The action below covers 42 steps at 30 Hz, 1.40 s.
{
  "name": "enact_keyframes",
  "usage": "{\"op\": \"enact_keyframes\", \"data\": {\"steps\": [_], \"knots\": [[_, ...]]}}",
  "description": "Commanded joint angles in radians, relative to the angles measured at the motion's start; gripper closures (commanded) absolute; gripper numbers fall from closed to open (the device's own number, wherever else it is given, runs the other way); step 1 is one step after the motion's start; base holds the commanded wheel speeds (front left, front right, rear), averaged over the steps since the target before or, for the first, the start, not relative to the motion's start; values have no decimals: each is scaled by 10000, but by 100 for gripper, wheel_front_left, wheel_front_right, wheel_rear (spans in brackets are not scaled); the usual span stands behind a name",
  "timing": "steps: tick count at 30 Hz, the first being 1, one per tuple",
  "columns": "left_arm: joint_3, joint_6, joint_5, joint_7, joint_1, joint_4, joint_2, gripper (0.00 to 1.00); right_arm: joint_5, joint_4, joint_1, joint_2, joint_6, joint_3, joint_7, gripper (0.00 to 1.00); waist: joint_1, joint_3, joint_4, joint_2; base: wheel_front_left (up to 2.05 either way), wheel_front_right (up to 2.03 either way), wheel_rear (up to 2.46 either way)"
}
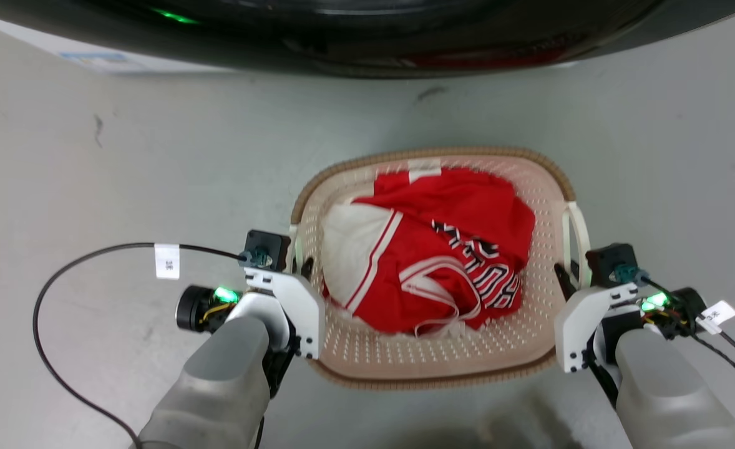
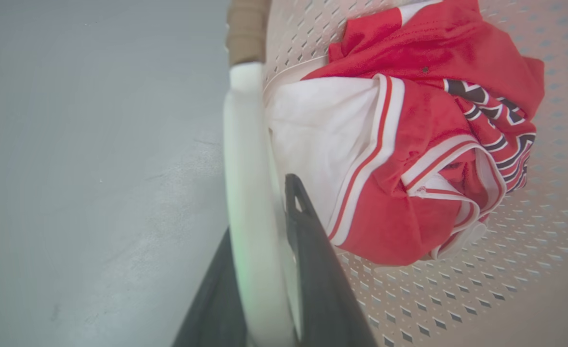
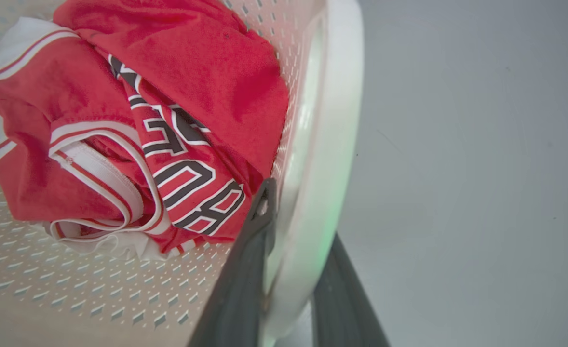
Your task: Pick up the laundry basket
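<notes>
Cream perforated plastic laundry basket (image 1: 405, 357), brown woven-look rim, sitting upright, white loop handles (image 1: 578, 227) standing at both sides, carrying a crumpled red-and-white garment (image 1: 448, 249).

Soft, even light; laundry basket (image 2: 248, 193) out of focus near the lens.

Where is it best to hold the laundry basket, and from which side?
Probably by its two white loops: the laundry basket has a left handle and a right handle on opposite walls, so lifting both keeps it level. Each loop is thin enough to clamp. Come in from each side, as the left gripper and right gripper stand, straddling the loop.
</notes>
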<state>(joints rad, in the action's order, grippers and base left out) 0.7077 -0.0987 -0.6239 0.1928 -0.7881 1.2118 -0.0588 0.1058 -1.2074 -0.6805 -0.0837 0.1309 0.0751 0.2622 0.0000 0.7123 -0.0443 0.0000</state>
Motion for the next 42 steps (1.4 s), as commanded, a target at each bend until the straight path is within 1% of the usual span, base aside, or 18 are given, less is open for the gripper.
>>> {"op": "enact_keyframes", "data": {"steps": [1,9,18,22,24,25,30,38,42], "knots": [[144,-222,-8,-79,156,-41,154,100,-3,-13,8,84,-3,99,43,100,0,-477,40,0,0,0,0],[397,-342,-779,-885,626,227,162,100,-421,-630,191,221,-3,710,-81,100,0,-1872,123,0,0,0,0],[566,-396,-1355,-1870,1005,483,139,100,-1249,-775,446,347,-2,1797,-1086,100,0,-3351,205,0,0,0,0],[722,-382,-1581,-2358,1146,407,33,100,-1733,-775,561,381,-2,2383,-1483,100,0,-3925,266,0,0,0,0],[798,-381,-1727,-2656,1232,339,-43,100,-2015,-778,647,383,-2,2689,-1717,100,0,-4191,279,0,0,0,0],[938,-375,-1927,-3092,1339,218,-179,100,-2401,-784,691,372,-2,3176,-2094,100,0,-4560,263,0,0,0,0],[1195,-373,-2291,-3773,1552,-20,-321,100,-3176,-755,794,386,-2,4007,-2740,100,0,-5164,281,0,0,0,0],[1634,-372,-2761,-4509,2033,-172,-571,100,-4643,-303,1327,394,12,5396,-4120,100,0,-6285,171,0,0,0,0],[1785,-373,-3055,-4936,2216,-286,-648,100,-5378,42,1463,283,14,6068,-4657,100,0,-6653,66,0,0,0,0]]}}
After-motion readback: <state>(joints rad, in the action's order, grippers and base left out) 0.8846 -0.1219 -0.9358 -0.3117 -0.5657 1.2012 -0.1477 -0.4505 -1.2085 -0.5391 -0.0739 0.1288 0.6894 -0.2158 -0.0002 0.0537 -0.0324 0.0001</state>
